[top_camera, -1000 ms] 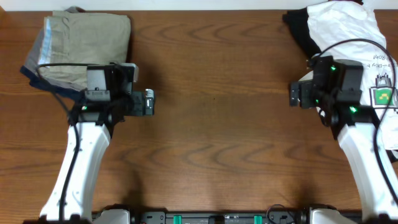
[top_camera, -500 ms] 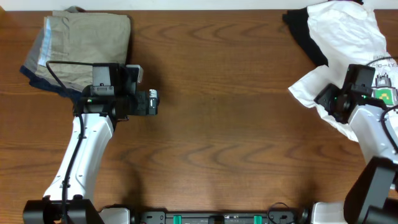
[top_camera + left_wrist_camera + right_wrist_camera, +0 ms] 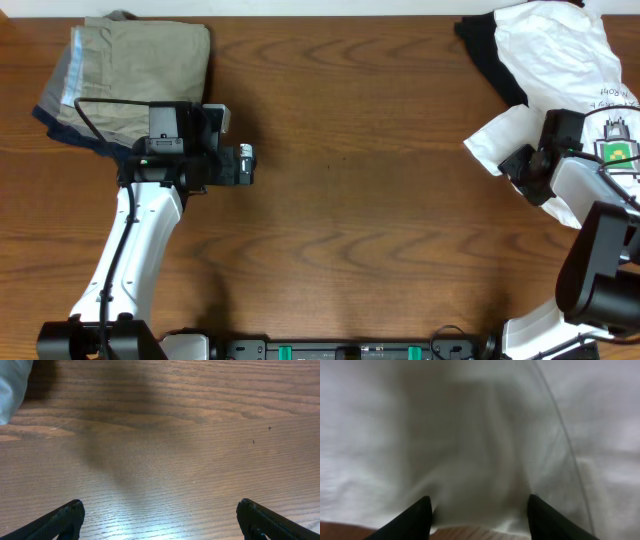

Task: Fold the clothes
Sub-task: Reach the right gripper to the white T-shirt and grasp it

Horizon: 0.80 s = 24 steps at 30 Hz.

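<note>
The white T-shirt (image 3: 545, 50) lies crumpled at the table's right edge, its green-and-black square graphic (image 3: 620, 153) showing beside the right arm. My right gripper (image 3: 522, 160) is open and sits low over the shirt's left flap. In the right wrist view white cloth (image 3: 480, 435) fills the frame and lies between the open fingers (image 3: 479, 515). My left gripper (image 3: 244, 163) is open and empty over bare wood at the left; its two fingertips (image 3: 160, 520) show wide apart above the tabletop.
A stack of folded khaki, grey and navy clothes (image 3: 135, 75) sits at the back left, just behind the left arm. A black garment (image 3: 485, 55) lies under the white shirt at the back right. Bare wooden table (image 3: 350, 200) lies between the arms.
My right arm swung from pointing left to reaching right and down onto the white shirt's left flap. My left arm moved slightly down and right, then held still.
</note>
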### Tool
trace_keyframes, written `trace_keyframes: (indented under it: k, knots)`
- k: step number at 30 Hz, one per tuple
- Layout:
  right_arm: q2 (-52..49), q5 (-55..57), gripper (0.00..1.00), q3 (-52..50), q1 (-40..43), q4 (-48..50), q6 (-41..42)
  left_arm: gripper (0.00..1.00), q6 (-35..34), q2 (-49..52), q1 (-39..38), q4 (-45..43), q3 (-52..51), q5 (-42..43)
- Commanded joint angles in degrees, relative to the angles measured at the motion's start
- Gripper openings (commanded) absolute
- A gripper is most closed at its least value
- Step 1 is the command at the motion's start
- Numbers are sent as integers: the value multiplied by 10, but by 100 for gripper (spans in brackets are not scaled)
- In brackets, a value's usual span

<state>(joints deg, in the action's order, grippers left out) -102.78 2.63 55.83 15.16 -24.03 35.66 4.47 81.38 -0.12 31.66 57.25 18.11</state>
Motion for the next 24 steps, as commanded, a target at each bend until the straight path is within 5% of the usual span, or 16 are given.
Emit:
trace_keyframes:
  k: [1, 7, 10, 24]
  knots:
    - [-28, 1, 54, -3, 2, 7, 4, 98, -3, 2, -2, 0, 11, 10]
    - [-41, 1, 25, -3, 2, 7, -22, 98, -3, 2, -2, 0, 11, 9]
    - [-40, -8, 1, -3, 2, 7, -33, 98, -3, 2, -2, 0, 11, 9]
    - [67, -201, 1, 90, -2, -102, -199, 98, -3, 2, -2, -22, 11, 10]
